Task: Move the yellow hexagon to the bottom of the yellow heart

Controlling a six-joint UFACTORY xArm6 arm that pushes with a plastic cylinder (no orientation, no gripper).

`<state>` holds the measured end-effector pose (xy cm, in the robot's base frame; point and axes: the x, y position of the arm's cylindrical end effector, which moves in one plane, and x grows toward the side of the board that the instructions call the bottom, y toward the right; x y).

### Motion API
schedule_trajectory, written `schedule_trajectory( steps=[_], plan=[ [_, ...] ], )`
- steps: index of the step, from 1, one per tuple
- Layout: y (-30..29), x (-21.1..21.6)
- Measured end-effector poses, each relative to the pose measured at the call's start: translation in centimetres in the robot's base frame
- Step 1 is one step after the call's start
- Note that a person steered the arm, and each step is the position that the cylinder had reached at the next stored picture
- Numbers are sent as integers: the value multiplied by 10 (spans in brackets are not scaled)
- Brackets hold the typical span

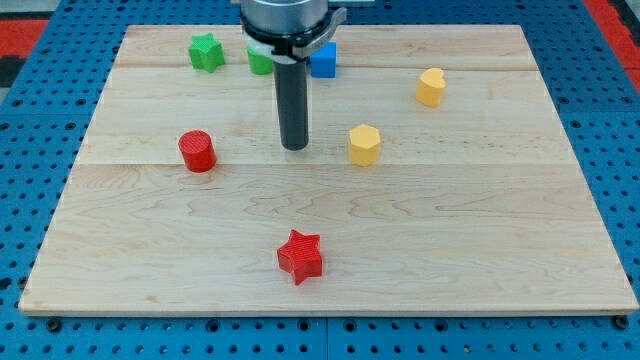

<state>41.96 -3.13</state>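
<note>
The yellow hexagon (pixel 365 144) lies a little right of the board's middle. The yellow heart (pixel 431 87) lies up and to the right of it, near the view's top right. My tip (pixel 294 147) stands on the board to the left of the yellow hexagon, apart from it by about one block's width. The rod rises straight up from there to the arm's end at the view's top.
A red cylinder (pixel 197 151) lies left of my tip. A red star (pixel 300 256) lies near the view's bottom. A green star (pixel 206 52), a green block (pixel 259 60) partly hidden by the arm, and a blue block (pixel 323 60) lie along the top. The wooden board (pixel 120 260) rests on a blue pegboard.
</note>
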Motion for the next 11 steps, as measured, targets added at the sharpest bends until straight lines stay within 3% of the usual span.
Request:
schedule_trajectory(
  steps=[2, 6, 7, 8, 9, 11],
  plan=[
    [73, 4],
    [162, 7],
    [164, 7],
    [163, 46],
    [189, 53],
    [197, 27]
  ],
)
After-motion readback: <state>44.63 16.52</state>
